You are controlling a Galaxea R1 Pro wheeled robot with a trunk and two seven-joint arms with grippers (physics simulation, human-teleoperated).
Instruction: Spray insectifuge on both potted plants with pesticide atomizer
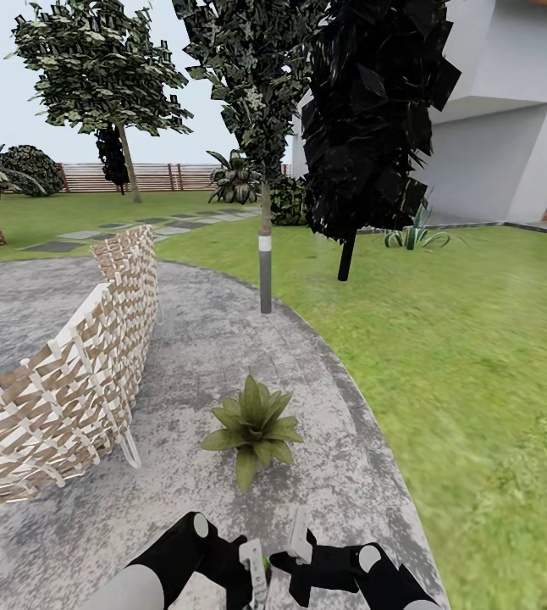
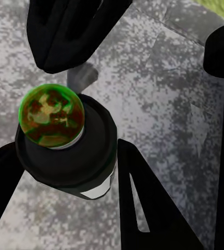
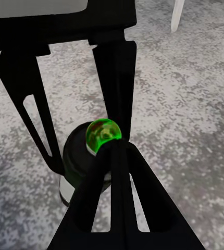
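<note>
Left end effector (image 2: 65, 172) has its fingers closed around the spray bottle (image 2: 65, 140), held low just in front of the robot, short of the potted plant (image 1: 252, 428) on the paved patio (image 1: 223, 339). Right end effector (image 3: 114, 156) hangs beside the bottle's green-spotted head; whether it grips I cannot tell. Spraying well probably means aiming the nozzle squarely at the leaves. Beyond the plant lies open paving; a woven screen (image 1: 79, 373) crowds one side.

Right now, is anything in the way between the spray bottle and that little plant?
Nothing visible is. The spray bottle sits in the left gripper, and only bare grey paving lies between it and the potted plant ahead.
</note>
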